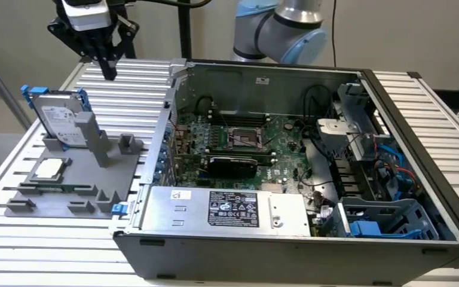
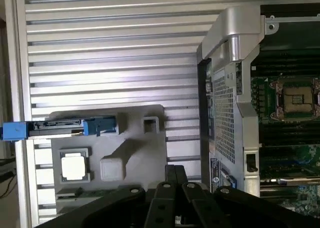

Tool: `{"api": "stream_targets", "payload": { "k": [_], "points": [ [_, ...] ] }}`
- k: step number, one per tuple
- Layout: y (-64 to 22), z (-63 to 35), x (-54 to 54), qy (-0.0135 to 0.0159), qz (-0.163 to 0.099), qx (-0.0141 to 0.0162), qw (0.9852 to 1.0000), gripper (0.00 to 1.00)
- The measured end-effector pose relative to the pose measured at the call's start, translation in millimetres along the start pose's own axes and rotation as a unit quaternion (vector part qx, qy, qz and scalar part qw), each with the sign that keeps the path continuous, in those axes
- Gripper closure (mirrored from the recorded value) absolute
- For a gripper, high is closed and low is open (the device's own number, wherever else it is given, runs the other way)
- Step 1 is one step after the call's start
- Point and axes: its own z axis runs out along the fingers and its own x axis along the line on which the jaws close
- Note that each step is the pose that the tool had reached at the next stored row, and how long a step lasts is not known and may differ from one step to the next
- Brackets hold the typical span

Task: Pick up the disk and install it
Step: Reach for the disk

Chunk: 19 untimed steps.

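Silver-grey rectangular hard disk (image 1: 59, 121) in bright blue plastic carrier, upright on grey moulded fixture tray (image 1: 58, 202) beside open dark computer case (image 1: 293, 251); black gripper (image 1: 108, 72) above, fingers together, empty.

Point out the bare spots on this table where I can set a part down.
Free: the table slats beyond the grey fixture, bordered by the computer case, below the gripper; and the slats between the fixture and the table's near edge. Crowded: the fixture, with the disk and chip, and the case's inside.
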Motion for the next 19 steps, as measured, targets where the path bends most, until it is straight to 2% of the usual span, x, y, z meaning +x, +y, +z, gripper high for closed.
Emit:
{"api": "stream_targets", "payload": {
  "k": [19],
  "points": [
    [7.5,7.6,87.1,0.0,0.0,0.0003,1.0,1.0]
  ]
}}
